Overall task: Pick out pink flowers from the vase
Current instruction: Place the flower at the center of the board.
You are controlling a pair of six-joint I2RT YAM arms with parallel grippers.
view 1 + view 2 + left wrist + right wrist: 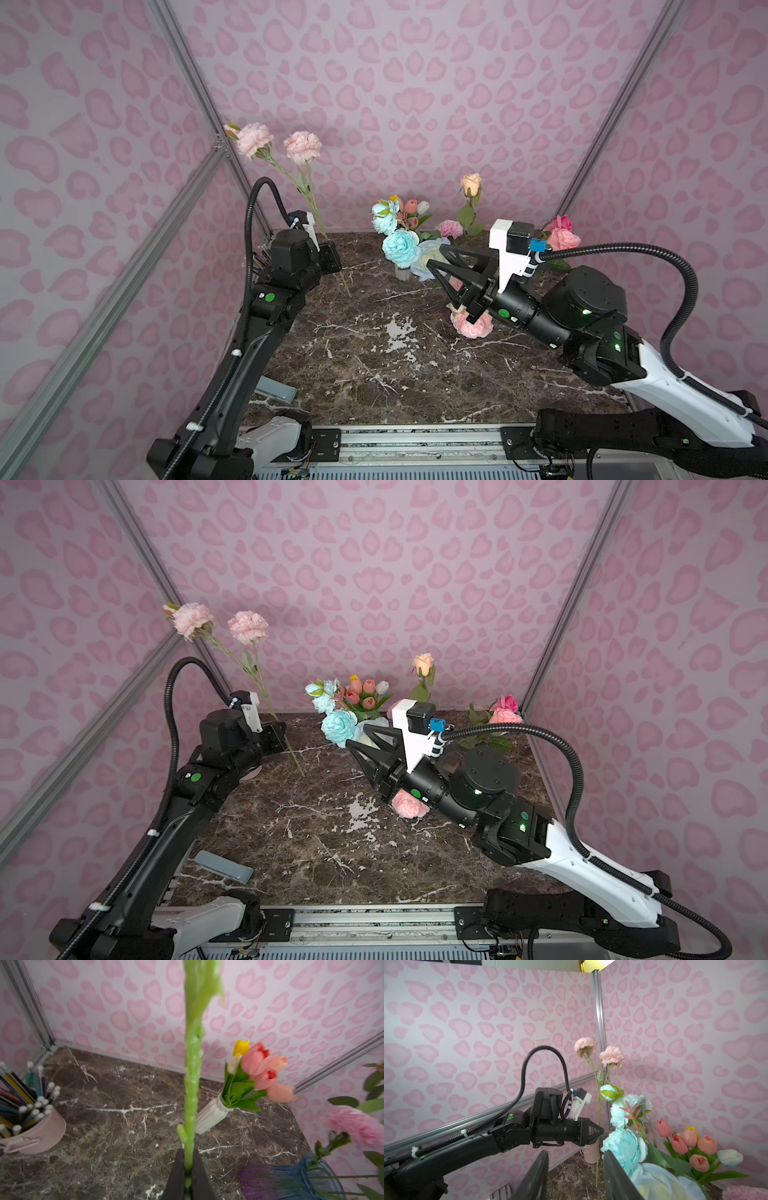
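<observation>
Left claw (188, 1156) clenches a pink flower stem (192, 1084); right claw (435, 255) gapes, seemingly empty

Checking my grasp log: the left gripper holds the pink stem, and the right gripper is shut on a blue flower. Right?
No: the right gripper is open and empty, as the right wrist view shows. The left gripper does hold the pink stem.

Marble tabletop (374, 374) — pink rose (473, 328) in a glass vase, white vase (209, 1118), pencil cup (39, 1132)
</observation>
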